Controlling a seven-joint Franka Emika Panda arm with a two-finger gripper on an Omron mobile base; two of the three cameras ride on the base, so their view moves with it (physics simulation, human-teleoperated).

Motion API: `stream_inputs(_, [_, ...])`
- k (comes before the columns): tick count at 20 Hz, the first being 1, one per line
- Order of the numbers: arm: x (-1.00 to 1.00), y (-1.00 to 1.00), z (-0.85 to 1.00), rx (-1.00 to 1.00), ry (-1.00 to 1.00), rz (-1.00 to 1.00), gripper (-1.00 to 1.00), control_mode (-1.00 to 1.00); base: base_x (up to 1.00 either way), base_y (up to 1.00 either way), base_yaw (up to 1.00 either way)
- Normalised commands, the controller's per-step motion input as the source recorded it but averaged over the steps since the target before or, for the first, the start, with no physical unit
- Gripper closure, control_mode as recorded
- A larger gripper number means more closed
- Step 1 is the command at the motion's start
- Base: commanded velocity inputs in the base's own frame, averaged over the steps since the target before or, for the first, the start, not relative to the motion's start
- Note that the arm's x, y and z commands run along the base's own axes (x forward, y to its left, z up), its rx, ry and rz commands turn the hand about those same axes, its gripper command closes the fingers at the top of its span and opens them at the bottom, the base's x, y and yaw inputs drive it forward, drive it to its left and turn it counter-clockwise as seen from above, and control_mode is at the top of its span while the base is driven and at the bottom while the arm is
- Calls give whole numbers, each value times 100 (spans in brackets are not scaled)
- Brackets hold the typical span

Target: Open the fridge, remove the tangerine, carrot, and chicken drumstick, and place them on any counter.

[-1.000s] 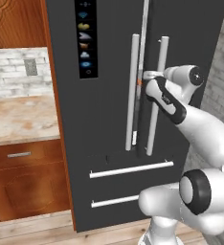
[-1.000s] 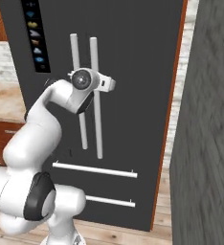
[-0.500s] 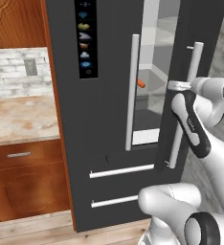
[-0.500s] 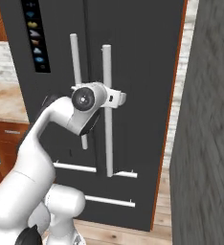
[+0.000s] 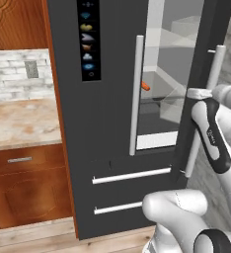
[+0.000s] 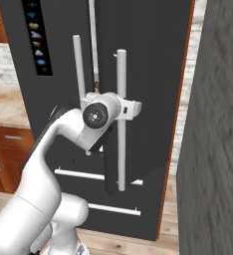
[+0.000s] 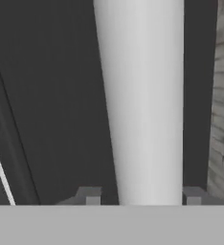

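The pincer (image 7: 141,195) straddles the bar handle (image 7: 142,95) of the fridge's right-hand door. Its two tips are spread a little: one lies against the bar and the other leaves a thin gap, so it looks more like a loose hook than a firm pinch.

The fridge (image 5: 112,123) is a tall slab of matte charcoal with flat faces and square edges. It has a glossy black icon strip (image 5: 88,39) high on its left door and two drawers at its foot. The right door stands ajar, and pale shelves show through the gap. By that measure the first step is partly done; the door probably needs to swing wider before the arm can reach in.

The desk (image 5: 19,123), to the left of the fridge, is polished beige stone with rusty blotches, over reddish wooden cabinets. No food lies on the part in view, so all three transfers remain.

The handle is a long, smooth, pale grey cylinder, likely slippery.

The carrot (image 5: 145,86) is a bright orange tapered tip on a shelf inside the fridge, just past the left door's edge. The tangerine and drumstick have yet to be found inside.
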Motion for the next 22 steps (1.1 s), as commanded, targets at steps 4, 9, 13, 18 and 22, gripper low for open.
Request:
stream_inputs(4, [-90, 2, 18, -1, -7, 3, -100, -100, 0, 0, 0])
stream_inputs(9, [-100, 2, 40, -5, -2, -5, -100, -100, 0, 0, 0])
stream_inputs(13, [-96, 0, 46, 0, 9, -41, -100, -100, 0, 0, 0])
stream_inputs(18, [-27, 28, 72, 0, 42, -11, -100, -100, 0, 0, 0])
stream_inputs(22, [62, 84, -2, -16, 48, -2, -100, -100, 0, 0, 0])
